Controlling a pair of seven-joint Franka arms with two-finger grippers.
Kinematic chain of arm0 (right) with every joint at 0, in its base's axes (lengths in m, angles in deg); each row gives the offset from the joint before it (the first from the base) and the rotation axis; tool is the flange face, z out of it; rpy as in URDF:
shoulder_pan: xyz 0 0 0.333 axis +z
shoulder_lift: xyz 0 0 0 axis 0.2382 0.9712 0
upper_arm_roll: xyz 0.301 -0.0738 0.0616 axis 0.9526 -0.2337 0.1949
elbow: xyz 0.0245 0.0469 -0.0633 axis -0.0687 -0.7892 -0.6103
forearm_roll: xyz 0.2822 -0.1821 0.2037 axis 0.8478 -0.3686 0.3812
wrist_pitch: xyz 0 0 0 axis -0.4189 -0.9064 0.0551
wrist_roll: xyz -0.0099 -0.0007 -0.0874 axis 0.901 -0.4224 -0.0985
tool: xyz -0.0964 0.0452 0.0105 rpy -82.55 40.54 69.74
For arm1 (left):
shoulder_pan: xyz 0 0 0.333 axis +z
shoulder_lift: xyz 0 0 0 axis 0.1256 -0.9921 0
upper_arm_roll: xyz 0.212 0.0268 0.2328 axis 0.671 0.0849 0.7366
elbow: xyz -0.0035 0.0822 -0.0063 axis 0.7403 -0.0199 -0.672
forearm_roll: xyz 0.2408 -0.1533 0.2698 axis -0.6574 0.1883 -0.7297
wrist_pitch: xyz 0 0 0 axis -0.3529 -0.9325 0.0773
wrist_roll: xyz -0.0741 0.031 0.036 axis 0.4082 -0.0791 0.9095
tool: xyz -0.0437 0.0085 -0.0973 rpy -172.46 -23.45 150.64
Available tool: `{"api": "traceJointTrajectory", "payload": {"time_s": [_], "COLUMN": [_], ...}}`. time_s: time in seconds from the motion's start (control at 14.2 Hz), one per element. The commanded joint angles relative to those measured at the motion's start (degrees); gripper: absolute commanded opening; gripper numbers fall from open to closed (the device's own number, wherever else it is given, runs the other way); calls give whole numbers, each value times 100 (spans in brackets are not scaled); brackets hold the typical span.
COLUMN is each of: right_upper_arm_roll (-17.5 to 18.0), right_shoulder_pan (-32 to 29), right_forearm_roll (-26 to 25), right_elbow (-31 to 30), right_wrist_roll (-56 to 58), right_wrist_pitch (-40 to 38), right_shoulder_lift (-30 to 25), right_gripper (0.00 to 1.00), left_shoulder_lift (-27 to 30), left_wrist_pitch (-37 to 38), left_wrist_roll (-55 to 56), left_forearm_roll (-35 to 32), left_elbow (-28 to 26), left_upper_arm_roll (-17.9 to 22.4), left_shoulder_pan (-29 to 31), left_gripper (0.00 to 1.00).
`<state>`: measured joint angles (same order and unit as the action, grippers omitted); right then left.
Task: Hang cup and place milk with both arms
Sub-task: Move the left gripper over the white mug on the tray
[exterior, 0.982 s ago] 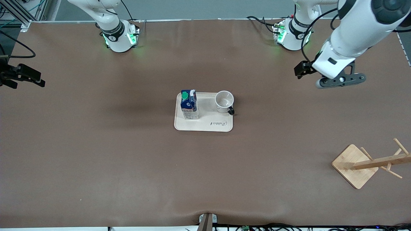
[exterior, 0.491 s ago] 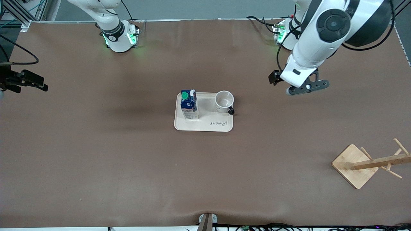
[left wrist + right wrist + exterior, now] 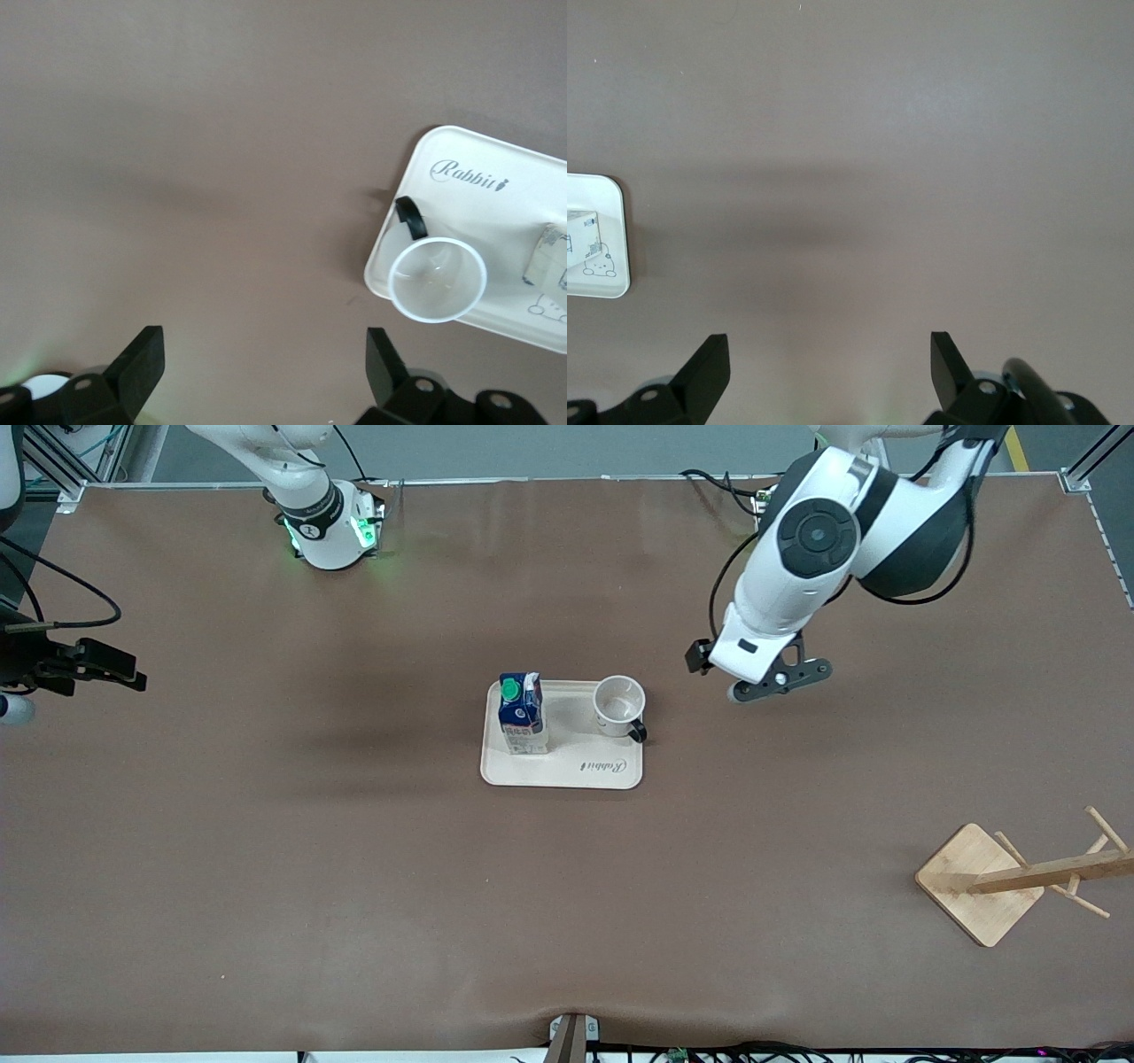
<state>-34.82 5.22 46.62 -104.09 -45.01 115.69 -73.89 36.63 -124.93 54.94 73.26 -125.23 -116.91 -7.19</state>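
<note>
The white cup [image 3: 618, 704] with a black handle stands upright on a cream tray [image 3: 567, 775] at mid-table. The dark blue milk [image 3: 521, 713] with a green cap stands beside it on the same tray. My left gripper [image 3: 780, 680] hangs open and empty over bare table beside the tray, toward the left arm's end. Its wrist view shows its open gripper [image 3: 266, 354], the cup [image 3: 437, 280] and the tray [image 3: 478, 177]. My right gripper [image 3: 120, 675] is open and empty at the right arm's end of the table. Its wrist view shows its open gripper [image 3: 830, 359], a tray corner [image 3: 602, 190] and the milk's lower part [image 3: 580, 235].
A wooden mug rack [image 3: 979, 881] with pegs stands on a square base near the front camera at the left arm's end. Brown table mat [image 3: 354, 868] surrounds the tray.
My left arm has swung from the left arm's end toward the tray and lowered. My right gripper has shifted slightly toward the tray. Cup and milk have not moved.
</note>
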Motion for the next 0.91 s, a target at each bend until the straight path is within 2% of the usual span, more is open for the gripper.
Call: {"api": "traceJointTrajectory", "payload": {"time_s": [0.0, 0.42, 0.56, 0.7, 0.84], "right_upper_arm_roll": [30, 21, 12, 3, -6], "right_shoulder_pan": [-22, -119, -154, -198, -111], "right_forearm_roll": [48, 232, 259, 268, 189], "right_elbow": [115, 18, 18, 53, 27], "right_wrist_roll": [-8, -79, -79, -61, -61], "right_wrist_pitch": [-48, -162, -162, -162, -180], "right_shoulder_lift": [260, 365, 636, 700, 700], "right_gripper": [100, 100, 100, 100, 100], "left_shoulder_lift": [-136, -734, -927, -1068, -1200], "left_wrist_pitch": [-456, -1607, -1854, -2030, -2241], "left_wrist_roll": [416, 1146, 1270, 1366, 1428], "left_forearm_roll": [75, -40, -40, -40, -48], "left_elbow": [-176, -580, -615, -650, -721], "left_upper_arm_roll": [-116, -116, -116, -116, -107], "left_shoulder_pan": [-125, -468, -530, -591, -644], "left_gripper": [100, 100, 99, 89, 86]}}
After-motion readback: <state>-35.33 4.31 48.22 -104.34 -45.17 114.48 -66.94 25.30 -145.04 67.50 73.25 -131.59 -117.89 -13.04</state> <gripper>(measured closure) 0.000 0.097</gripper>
